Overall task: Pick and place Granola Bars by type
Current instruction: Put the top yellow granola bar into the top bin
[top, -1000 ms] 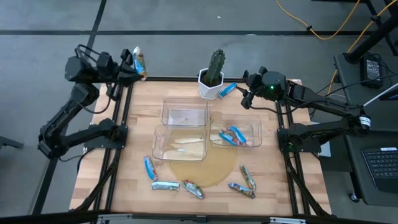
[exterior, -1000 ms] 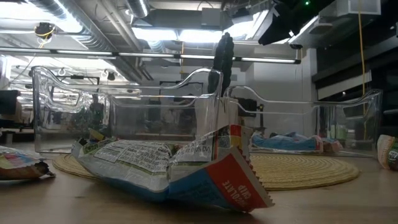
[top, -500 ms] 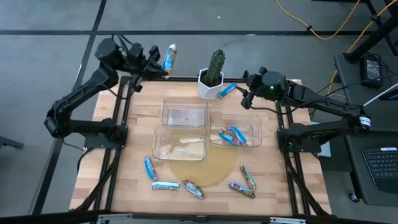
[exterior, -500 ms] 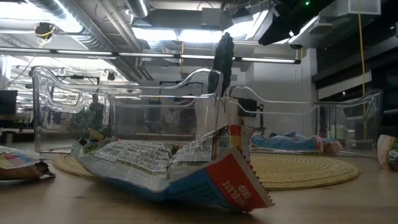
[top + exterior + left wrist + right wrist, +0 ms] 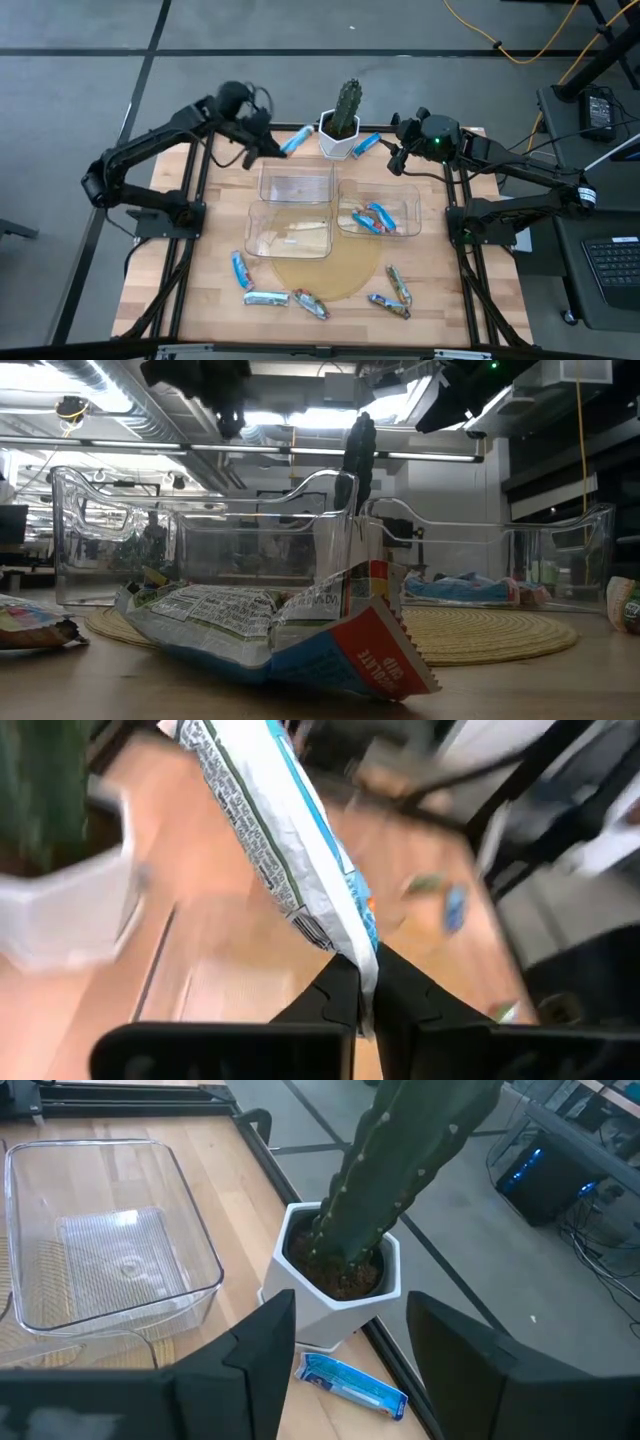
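Wooden table [image 5: 215, 250] fills the frame between the two arm mounts, with bare wood along its left side and front corners. Three clear bins [image 5: 296, 182] cluster at the centre over a round mat [image 5: 330, 270]; the right bin [image 5: 405, 215] holds a few blue bars [image 5: 372, 218]. A cactus [image 5: 344, 120] stands at the back edge. Five bars [image 5: 318, 297] lie loose in a row near the front edge, and one blue bar [image 5: 352, 1382] lies beside the cactus pot. The left gripper [image 5: 272, 148], above the back-left area near the cactus, is clamped on a blue-and-white bar [image 5: 275, 830]. The right gripper [image 5: 398, 142] hangs at the back right, fingers apart and empty.
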Controlling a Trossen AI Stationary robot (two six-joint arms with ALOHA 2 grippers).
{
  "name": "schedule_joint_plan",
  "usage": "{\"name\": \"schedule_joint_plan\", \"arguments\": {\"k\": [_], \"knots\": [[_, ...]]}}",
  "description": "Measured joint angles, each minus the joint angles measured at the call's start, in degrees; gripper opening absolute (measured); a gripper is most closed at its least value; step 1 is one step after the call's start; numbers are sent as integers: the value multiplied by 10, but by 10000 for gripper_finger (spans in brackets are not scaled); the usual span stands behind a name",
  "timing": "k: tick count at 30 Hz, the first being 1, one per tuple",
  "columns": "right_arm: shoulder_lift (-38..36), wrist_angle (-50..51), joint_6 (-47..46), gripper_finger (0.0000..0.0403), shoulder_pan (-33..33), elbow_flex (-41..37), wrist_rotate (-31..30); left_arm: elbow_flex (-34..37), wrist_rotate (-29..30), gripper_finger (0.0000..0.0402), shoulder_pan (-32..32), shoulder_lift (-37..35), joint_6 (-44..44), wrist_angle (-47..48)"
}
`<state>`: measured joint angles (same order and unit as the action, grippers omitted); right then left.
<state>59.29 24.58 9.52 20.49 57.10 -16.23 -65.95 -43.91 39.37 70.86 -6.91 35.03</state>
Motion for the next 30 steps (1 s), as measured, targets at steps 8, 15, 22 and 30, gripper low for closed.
{"name": "schedule_joint_plan", "arguments": {"k": [8,15,22,30], "knots": [[0,0,0,194,0,0,1,0,185,6,-57,46,-63,54],[0,1,0,194,0,0,14,23,235,5,-106,104,-141,95],[0,2,0,194,0,0,14,22,260,4,-124,151,-158,88],[0,3,0,194,0,0,15,22,257,19,-127,176,-160,93]]}}
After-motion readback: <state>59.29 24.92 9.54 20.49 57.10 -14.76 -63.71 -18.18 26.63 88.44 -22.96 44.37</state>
